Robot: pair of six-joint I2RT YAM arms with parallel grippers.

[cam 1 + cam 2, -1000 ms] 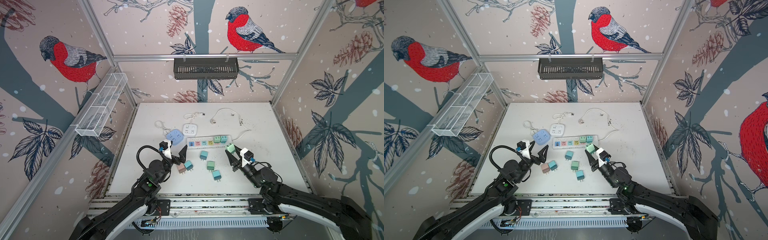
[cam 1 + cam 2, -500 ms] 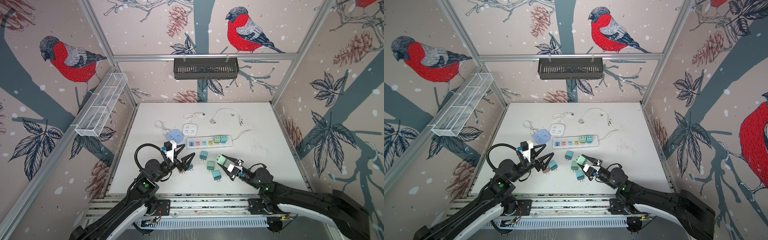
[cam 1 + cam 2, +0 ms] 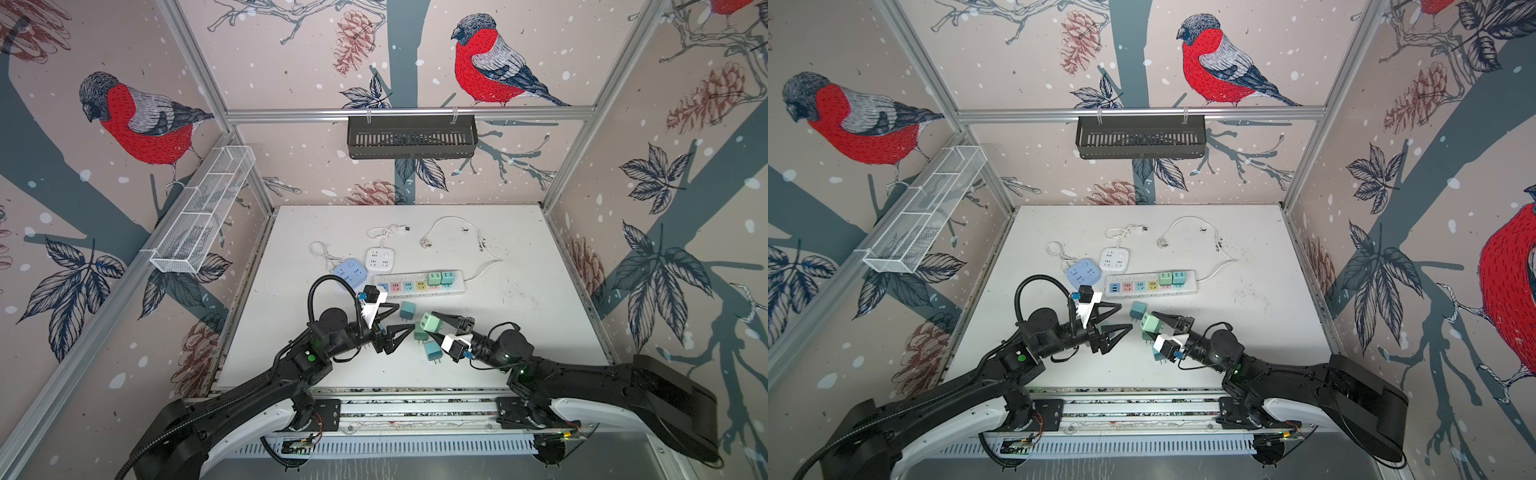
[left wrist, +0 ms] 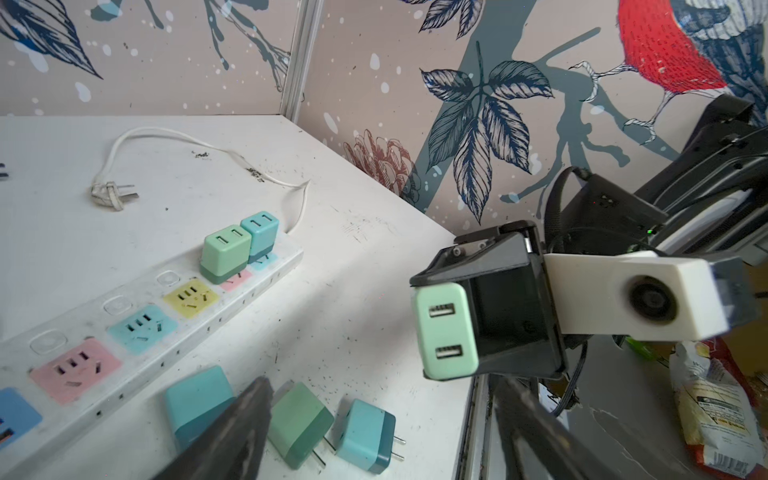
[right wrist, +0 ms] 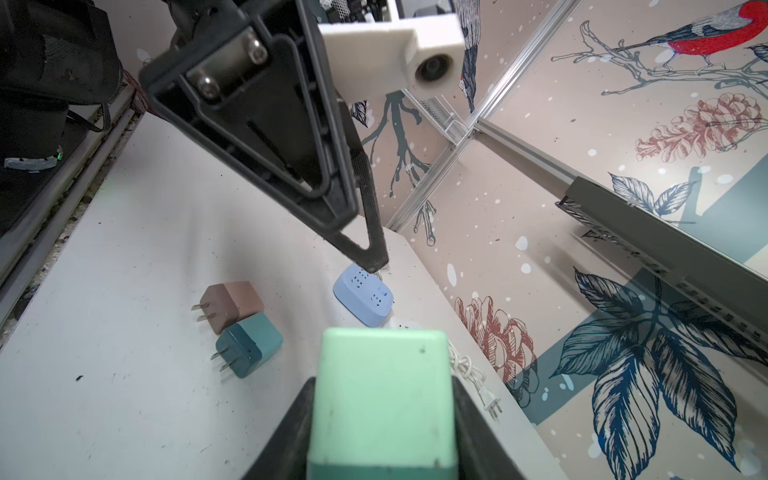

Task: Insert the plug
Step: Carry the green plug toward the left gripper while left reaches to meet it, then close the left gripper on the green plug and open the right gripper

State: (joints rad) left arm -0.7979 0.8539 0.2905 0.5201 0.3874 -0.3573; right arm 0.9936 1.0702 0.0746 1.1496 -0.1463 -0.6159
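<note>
My right gripper (image 3: pixel 436 324) is shut on a mint green plug (image 3: pixel 429 322), held above the table with its two-port face turned toward the left arm; the same plug (image 4: pixel 446 330) shows in the left wrist view and fills the right wrist view (image 5: pixel 382 395). My left gripper (image 3: pixel 396 321) is open and empty, its tips just left of the plug and apart from it. The white power strip (image 3: pixel 419 286) lies behind both grippers, with two plugs (image 3: pixel 440 277) standing in its right-hand sockets and several coloured sockets free.
Three loose teal and green plugs (image 3: pixel 432 352) lie on the table under and between the grippers. A brown plug (image 5: pixel 230 303) and a dark teal plug (image 5: pixel 249 343) lie under the left arm. A blue socket cube (image 3: pixel 351 272), a white one (image 3: pixel 380 259) and loose cords lie further back.
My right gripper has swung left and toward the front with the mint plug. My left gripper has moved right to face it and its jaws have narrowed a little.
</note>
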